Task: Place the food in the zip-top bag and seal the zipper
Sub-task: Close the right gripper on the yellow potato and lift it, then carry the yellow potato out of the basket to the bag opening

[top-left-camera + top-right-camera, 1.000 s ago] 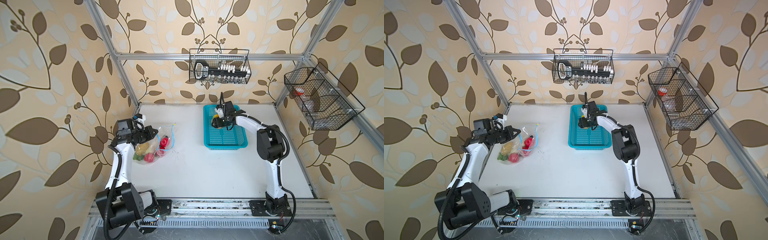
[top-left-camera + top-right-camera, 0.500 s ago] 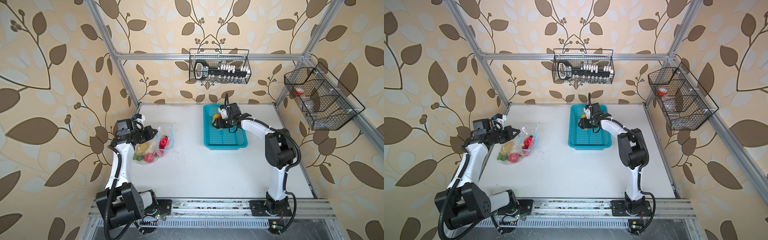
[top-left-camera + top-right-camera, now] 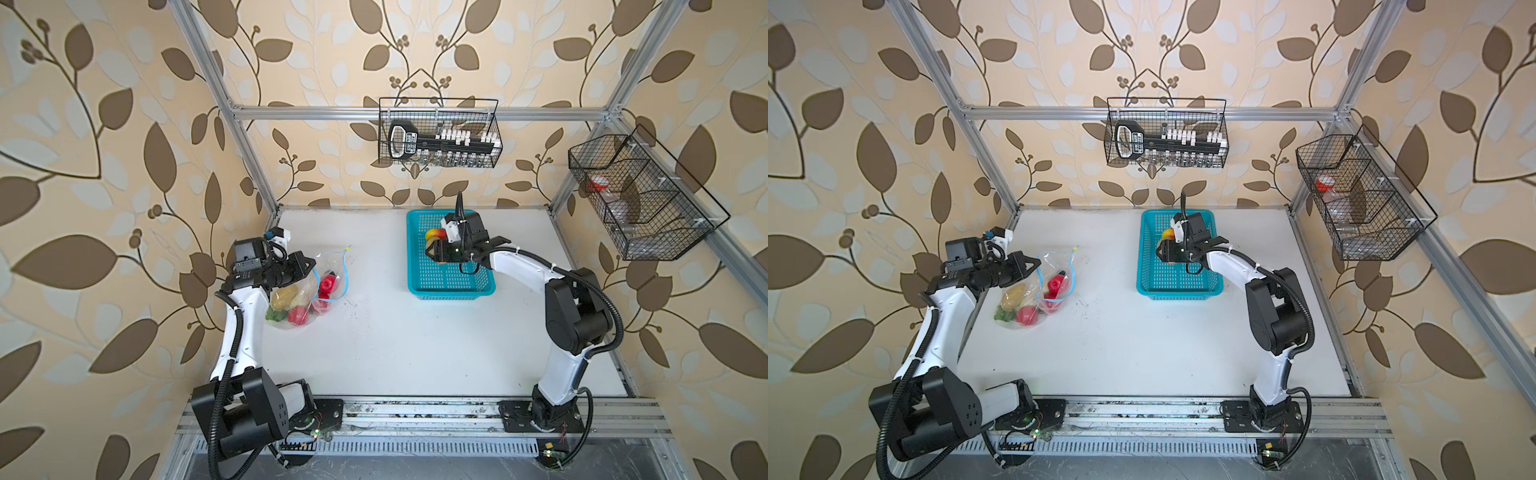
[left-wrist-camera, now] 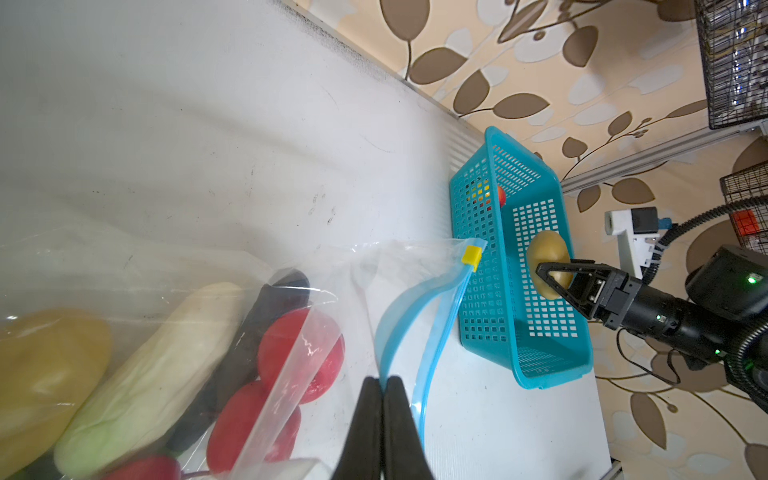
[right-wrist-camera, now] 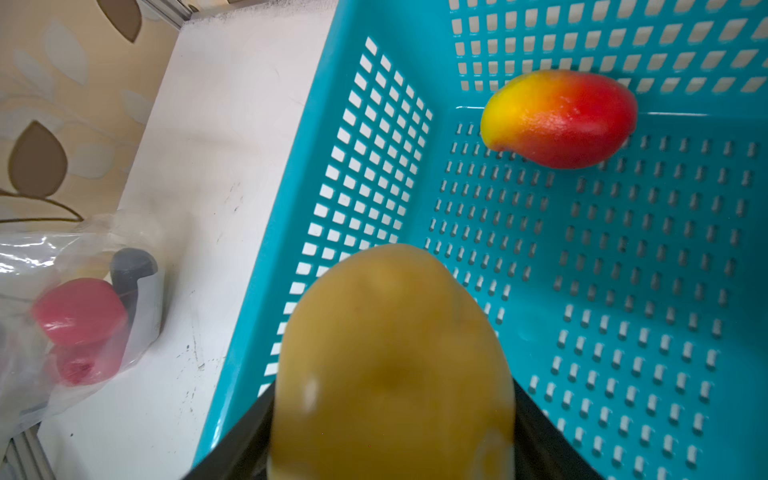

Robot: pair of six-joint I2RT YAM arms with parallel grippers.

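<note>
The clear zip-top bag [image 3: 305, 291] lies at the left with a tan potato [image 3: 284, 296], red fruits [image 3: 328, 284], a white vegetable [image 4: 158, 353] and a dark eggplant [image 4: 266, 316] inside. My left gripper [image 4: 383, 380] is shut on the blue zipper [image 4: 436, 332] strip at the bag's mouth, which gapes open. The yellow slider [image 4: 472, 254] sits at the far end. My right gripper [image 3: 436, 251] is shut on a second tan potato [image 5: 390, 365], held above the turquoise basket [image 3: 453, 289]. A red-yellow fruit [image 5: 561, 118] lies on the basket floor.
A black wire basket [image 3: 438, 133] hangs on the back wall and another wire basket [image 3: 640, 199] on the right wall. Aluminium frame posts stand at the table's corners. The arms' base rail [image 3: 415, 409] runs along the front edge.
The right arm's elbow has swung out to the right while its gripper stays over the basket with the potato. The left arm and the bag have not moved.
</note>
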